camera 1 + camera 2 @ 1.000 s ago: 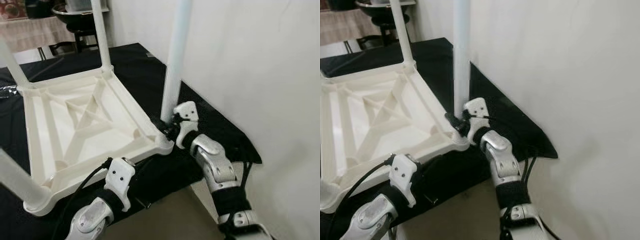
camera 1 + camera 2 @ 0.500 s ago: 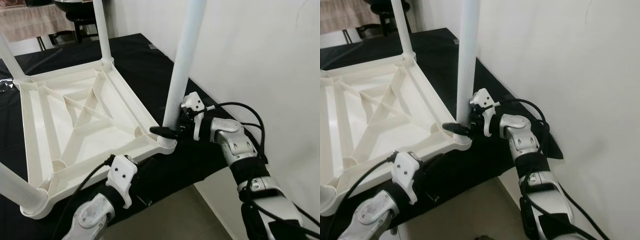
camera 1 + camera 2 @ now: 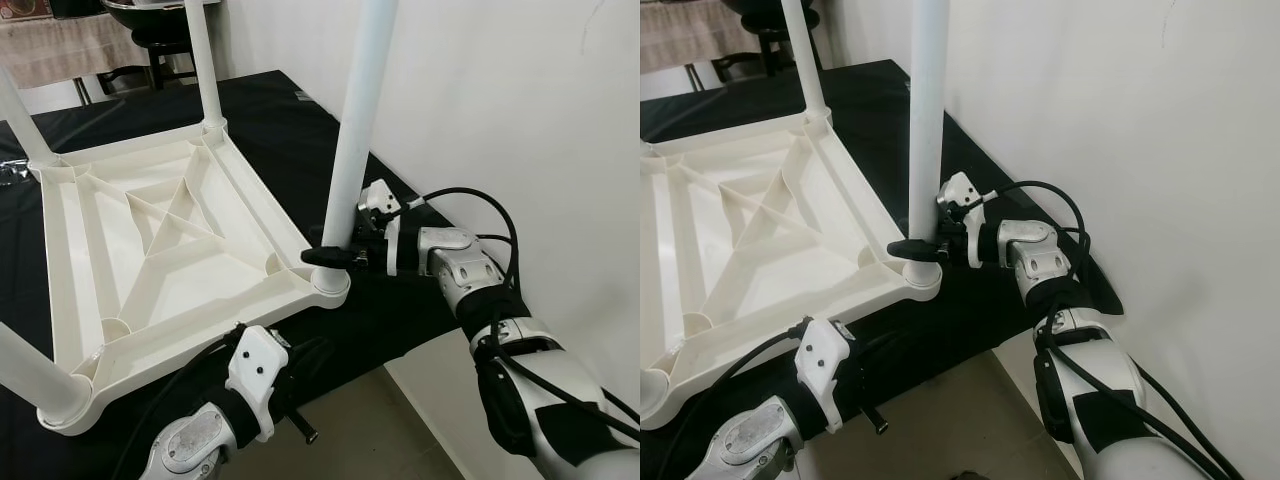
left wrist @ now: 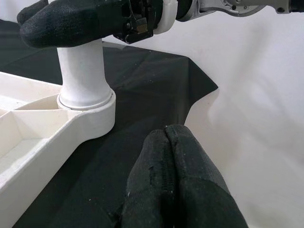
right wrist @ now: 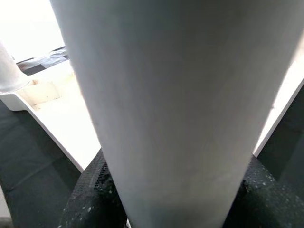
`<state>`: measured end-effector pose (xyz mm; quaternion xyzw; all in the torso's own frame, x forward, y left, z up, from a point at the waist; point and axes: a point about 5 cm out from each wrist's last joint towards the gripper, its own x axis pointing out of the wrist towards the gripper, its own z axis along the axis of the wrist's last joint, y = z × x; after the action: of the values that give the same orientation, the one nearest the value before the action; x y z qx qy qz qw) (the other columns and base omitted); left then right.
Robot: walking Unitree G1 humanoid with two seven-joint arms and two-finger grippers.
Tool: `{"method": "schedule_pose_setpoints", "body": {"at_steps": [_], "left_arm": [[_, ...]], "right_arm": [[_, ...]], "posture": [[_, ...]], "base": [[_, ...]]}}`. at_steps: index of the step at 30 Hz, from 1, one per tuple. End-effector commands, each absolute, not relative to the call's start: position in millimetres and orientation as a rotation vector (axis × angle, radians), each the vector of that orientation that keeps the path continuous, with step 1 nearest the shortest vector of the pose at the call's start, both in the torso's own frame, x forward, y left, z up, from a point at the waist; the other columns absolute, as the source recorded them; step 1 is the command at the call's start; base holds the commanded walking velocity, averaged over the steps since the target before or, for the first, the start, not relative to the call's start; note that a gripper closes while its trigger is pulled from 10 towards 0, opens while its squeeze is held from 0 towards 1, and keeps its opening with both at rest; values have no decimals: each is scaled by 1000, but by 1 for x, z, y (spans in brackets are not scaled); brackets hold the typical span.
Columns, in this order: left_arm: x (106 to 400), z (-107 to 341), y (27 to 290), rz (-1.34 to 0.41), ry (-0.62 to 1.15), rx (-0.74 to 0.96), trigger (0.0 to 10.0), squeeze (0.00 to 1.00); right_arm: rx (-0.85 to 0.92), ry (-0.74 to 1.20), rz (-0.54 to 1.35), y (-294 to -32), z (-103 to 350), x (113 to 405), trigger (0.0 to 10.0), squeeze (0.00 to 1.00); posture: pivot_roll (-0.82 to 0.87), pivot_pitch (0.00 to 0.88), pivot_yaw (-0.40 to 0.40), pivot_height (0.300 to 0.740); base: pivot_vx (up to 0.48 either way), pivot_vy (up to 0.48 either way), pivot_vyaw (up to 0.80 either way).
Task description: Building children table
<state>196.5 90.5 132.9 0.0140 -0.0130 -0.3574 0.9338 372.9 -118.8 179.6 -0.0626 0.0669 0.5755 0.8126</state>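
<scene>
Seemingly seating the near-right leg [image 3: 352, 150] in the upturned tabletop [image 3: 160, 240]: right gripper [image 3: 335, 255] clamps its base, left gripper [image 4: 173, 190] closed empty; next, press down.

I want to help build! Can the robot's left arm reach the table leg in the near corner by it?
Probably yes. The left gripper sits shut at the black cloth's near edge, beside the upside-down tabletop. That near leg stands just to its left with nothing between them. The right gripper holds another leg.
</scene>
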Motion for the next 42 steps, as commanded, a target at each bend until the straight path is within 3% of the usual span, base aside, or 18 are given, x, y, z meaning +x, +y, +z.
{"method": "schedule_pose_setpoints", "body": {"at_steps": [1,5,6,7,8,11,16,18,19,20,21,22,23,29,30,40,41,42], "left_arm": [[196,132,92,-705,-20,7,10000,0],[198,133,96,-653,-27,9,10000,0],[198,133,96,-653,-27,9,10000,0],[199,134,100,-615,-30,15,10000,0],[202,135,105,-576,-32,21,10000,0],[207,136,110,-536,-34,32,10000,0],[210,136,110,-538,-36,27,10000,0],[210,136,110,-530,-36,32,10000,0],[210,136,110,-519,-37,35,10000,0],[210,136,110,-519,-37,35,10000,0],[210,136,110,-507,-38,38,10000,0],[210,136,110,-507,-38,38,10000,0],[210,136,109,-506,-39,39,10000,0],[212,135,106,-518,-40,33,10000,0],[213,135,105,-523,-40,31,10000,0],[215,134,102,-522,-43,40,10000,0],[215,134,101,-521,-43,41,10000,0],[215,133,101,-520,-43,42,10000,0]], "right_arm": [[-203,190,1071,-128,161,374,0,0],[-232,231,774,-135,138,373,0,0],[-232,231,774,-135,138,373,0,0],[-72,240,566,-122,126,359,0,0],[-26,248,457,-109,118,333,0,0],[-53,210,461,-93,123,307,0,0],[-58,178,525,-79,136,325,0,0],[-37,174,569,-59,141,321,0,0],[-63,159,611,-51,144,317,10000,0],[-63,159,611,-51,144,317,10000,0],[-80,136,667,-46,149,312,10000,812],[-80,136,667,-46,149,312,10000,812],[-76,114,743,-46,153,313,10000,1000],[-114,23,1030,-60,172,324,10000,1000],[-150,15,1134,-71,174,332,10000,0],[-219,107,1260,-91,176,355,10000,0],[-212,117,1255,-92,179,360,3647,0],[-197,118,1252,-92,184,366,0,0]], "posture": [[76,103,-83,740],[72,120,-86,740],[72,120,-86,740],[67,135,-78,740],[50,148,-59,740],[20,136,-40,740],[38,132,-56,740],[36,131,-52,740],[47,132,-57,740],[47,132,-57,740],[54,127,-61,740],[54,127,-61,740],[52,125,-61,740],[45,111,-70,740],[47,108,-73,740],[64,88,-96,740],[66,82,-100,740],[68,79,-100,740]], "base": [[0,0,0],[0,0,0],[0,0,0],[0,0,0],[0,0,0],[0,0,0],[0,0,0],[0,0,0],[0,0,0],[0,0,0],[0,0,0],[0,0,0],[0,0,0],[0,0,0],[0,0,0],[0,0,0],[0,0,0],[0,0,0]]}}
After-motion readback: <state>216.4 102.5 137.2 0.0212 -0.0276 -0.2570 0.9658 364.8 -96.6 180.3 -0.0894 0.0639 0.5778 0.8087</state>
